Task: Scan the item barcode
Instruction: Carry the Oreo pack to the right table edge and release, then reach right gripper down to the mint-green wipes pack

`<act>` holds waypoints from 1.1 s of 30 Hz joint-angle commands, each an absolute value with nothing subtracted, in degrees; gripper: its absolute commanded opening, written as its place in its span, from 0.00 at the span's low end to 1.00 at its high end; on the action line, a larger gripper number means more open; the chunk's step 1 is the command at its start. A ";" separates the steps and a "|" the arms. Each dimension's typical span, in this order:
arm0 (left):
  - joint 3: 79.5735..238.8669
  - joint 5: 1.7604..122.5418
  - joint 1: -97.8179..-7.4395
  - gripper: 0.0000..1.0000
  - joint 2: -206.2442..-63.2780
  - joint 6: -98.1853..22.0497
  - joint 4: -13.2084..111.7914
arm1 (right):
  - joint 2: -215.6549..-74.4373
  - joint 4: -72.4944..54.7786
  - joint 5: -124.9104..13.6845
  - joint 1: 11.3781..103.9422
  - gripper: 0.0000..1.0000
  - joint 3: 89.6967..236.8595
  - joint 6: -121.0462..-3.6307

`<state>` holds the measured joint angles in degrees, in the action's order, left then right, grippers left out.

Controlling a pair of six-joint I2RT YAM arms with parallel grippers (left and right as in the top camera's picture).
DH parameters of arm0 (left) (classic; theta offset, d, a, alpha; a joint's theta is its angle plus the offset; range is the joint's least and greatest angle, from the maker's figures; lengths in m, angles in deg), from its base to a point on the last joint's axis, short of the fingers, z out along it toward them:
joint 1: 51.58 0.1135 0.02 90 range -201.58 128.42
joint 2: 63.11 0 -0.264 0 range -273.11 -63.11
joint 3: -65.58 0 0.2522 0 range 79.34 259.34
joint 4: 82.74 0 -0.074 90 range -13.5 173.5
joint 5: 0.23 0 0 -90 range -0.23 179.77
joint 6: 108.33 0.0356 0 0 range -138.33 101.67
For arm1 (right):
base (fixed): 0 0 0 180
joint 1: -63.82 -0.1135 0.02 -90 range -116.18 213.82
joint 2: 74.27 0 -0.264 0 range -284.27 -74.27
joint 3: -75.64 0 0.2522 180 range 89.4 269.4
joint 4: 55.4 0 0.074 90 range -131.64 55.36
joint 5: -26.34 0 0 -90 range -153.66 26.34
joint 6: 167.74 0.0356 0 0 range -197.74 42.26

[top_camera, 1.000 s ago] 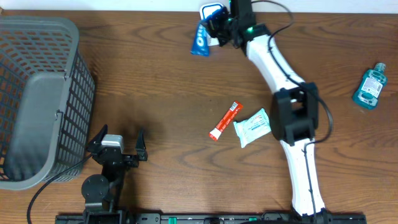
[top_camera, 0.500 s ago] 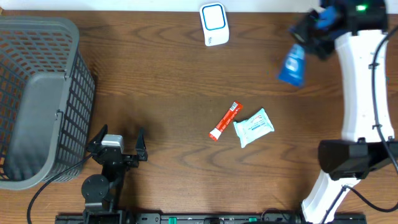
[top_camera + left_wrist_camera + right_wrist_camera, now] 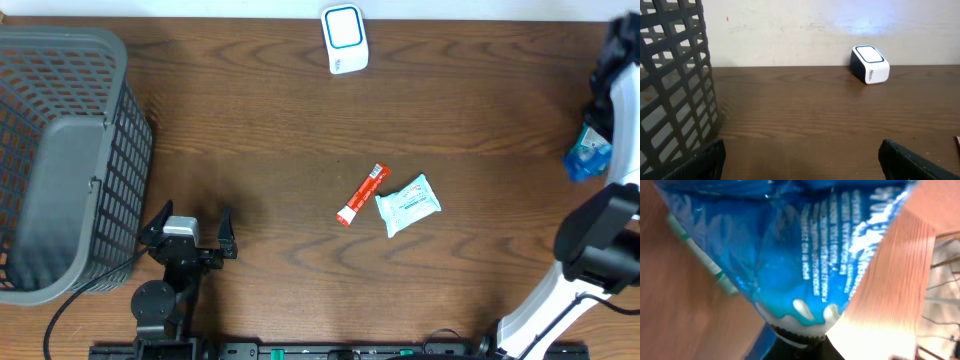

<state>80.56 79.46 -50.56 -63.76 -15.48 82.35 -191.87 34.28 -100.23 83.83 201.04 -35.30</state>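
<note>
left gripper (image 3: pixel 190 224): spread wide, empty, beside basket (image 3: pixel 60 150) | right gripper (image 3: pixel 604 88): pinching blue packet (image 3: pixel 790 245) | scanner (image 3: pixel 343 38): at far edge

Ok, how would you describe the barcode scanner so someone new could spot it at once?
Start at the brown wooden table and look along its far edge, right of the grey basket, near the middle. The scanner sits there alone: a small white box with a blue-outlined window on its face. The red stick packet and the pale wipes pack lie flat mid-table.
</note>
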 commanded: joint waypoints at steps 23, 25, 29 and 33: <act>79.57 78.89 -50.69 0.98 -63.72 -15.17 80.51 | -188.49 12.07 -91.75 90.59 0.99 188.53 -51.87; 79.57 78.89 -50.69 0.98 -63.72 -15.17 80.51 | -186.69 14.87 -85.68 88.03 0.99 191.22 -51.58; 79.57 78.89 -50.69 0.98 -63.72 -15.17 80.51 | -182.26 19.17 -70.97 80.84 0.99 193.41 -51.65; 79.57 78.89 -50.69 0.98 -63.72 -15.17 80.51 | -179.96 27.06 -64.54 72.16 0.99 193.41 -48.85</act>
<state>80.56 79.44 -50.56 -63.76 -15.48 82.37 -182.39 23.30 -74.68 77.69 192.66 -51.80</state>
